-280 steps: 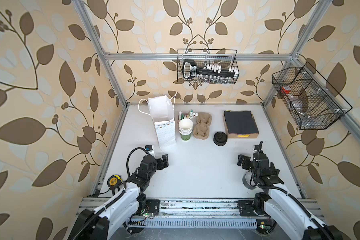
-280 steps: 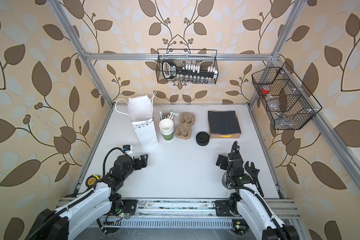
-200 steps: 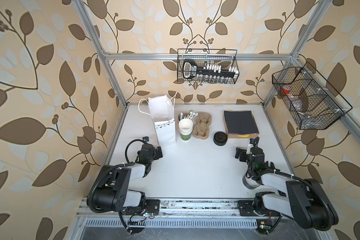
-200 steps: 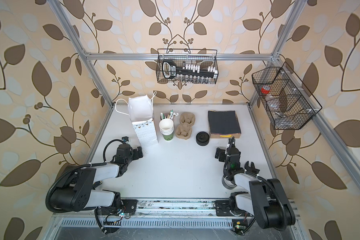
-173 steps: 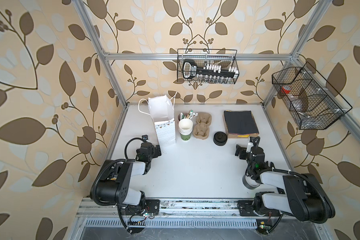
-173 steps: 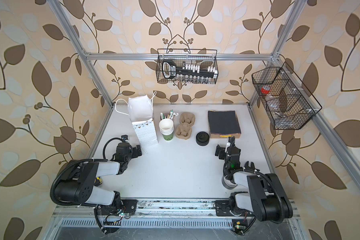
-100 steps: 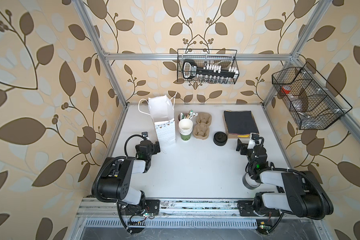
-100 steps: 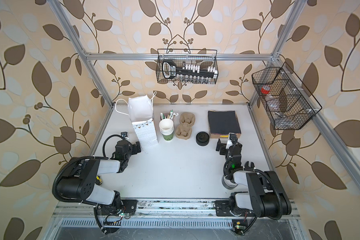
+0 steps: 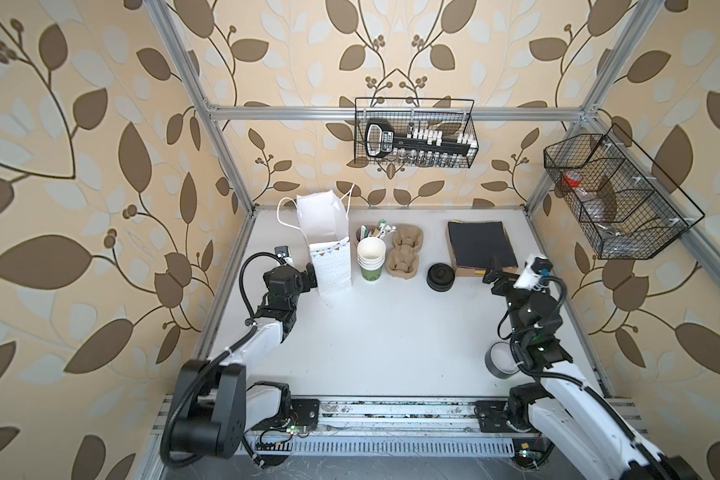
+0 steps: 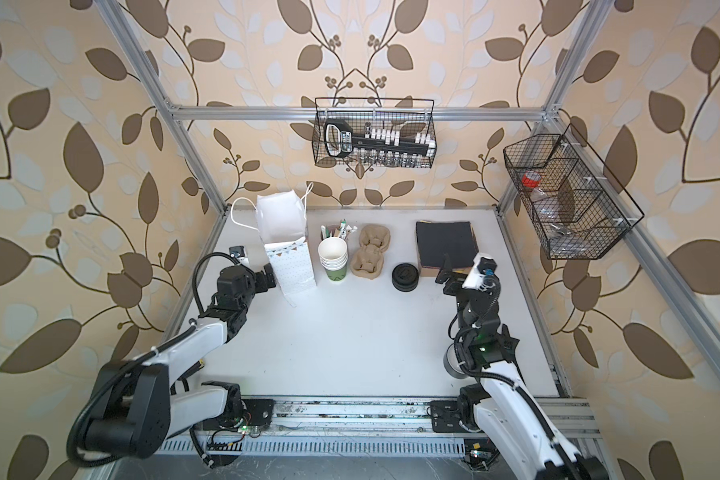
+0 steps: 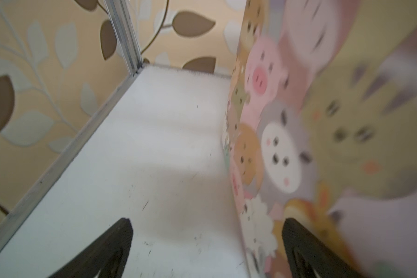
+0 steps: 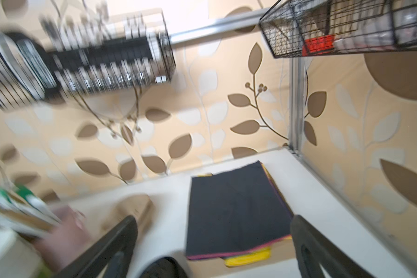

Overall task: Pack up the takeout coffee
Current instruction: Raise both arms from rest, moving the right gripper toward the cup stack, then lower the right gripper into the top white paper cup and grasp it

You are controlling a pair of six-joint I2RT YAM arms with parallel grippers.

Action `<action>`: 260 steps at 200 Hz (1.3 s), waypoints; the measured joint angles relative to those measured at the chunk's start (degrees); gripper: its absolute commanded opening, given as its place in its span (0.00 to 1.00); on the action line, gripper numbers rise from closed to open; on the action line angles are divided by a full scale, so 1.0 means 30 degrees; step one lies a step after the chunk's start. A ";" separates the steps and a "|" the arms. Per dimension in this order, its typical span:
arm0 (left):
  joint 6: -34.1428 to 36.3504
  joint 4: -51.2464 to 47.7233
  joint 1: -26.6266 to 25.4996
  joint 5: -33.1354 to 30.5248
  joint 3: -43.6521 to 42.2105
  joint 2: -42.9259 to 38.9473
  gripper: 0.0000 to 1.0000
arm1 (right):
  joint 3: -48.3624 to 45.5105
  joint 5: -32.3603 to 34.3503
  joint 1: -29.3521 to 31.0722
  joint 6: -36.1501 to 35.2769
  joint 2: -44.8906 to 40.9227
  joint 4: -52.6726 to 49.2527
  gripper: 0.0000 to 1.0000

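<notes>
Right claw (image 12: pixel 213 220) gapes wide, empty; left claw (image 11: pixel 207 221) likewise, just beside the gift bag (image 9: pixel 331 268); a grey roll of tape lies well behind the right claw, by its arm; only the top views show it, neither wrist view does.

Matt white tabletop (image 9: pixel 391 332), paper gift bag (image 9: pixel 331 266), rough pulp cup tray (image 9: pixel 404 257), black wire basket (image 9: pixel 433 160)
</notes>
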 measured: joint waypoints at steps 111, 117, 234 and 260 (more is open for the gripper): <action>-0.8196 -1.5336 -0.0386 0.2047 0.5377 -0.8211 0.99 | 0.9041 -0.1719 0.6084 0.4532 0.5428 -1.2458 0.95; -0.8167 -1.5890 -0.0517 0.2171 0.5508 -0.8087 0.99 | 0.9544 -0.1566 0.6790 0.4473 0.6273 -1.2888 0.94; -0.7708 -1.9088 -0.1545 0.2208 0.5603 -0.8721 0.98 | 2.1318 -0.2106 1.0761 0.4073 1.9853 -1.6538 0.54; -0.7701 -1.9088 -0.1661 0.2193 0.5603 -0.8743 0.98 | 2.3686 -0.2353 1.0775 0.4029 2.2141 -1.7486 0.48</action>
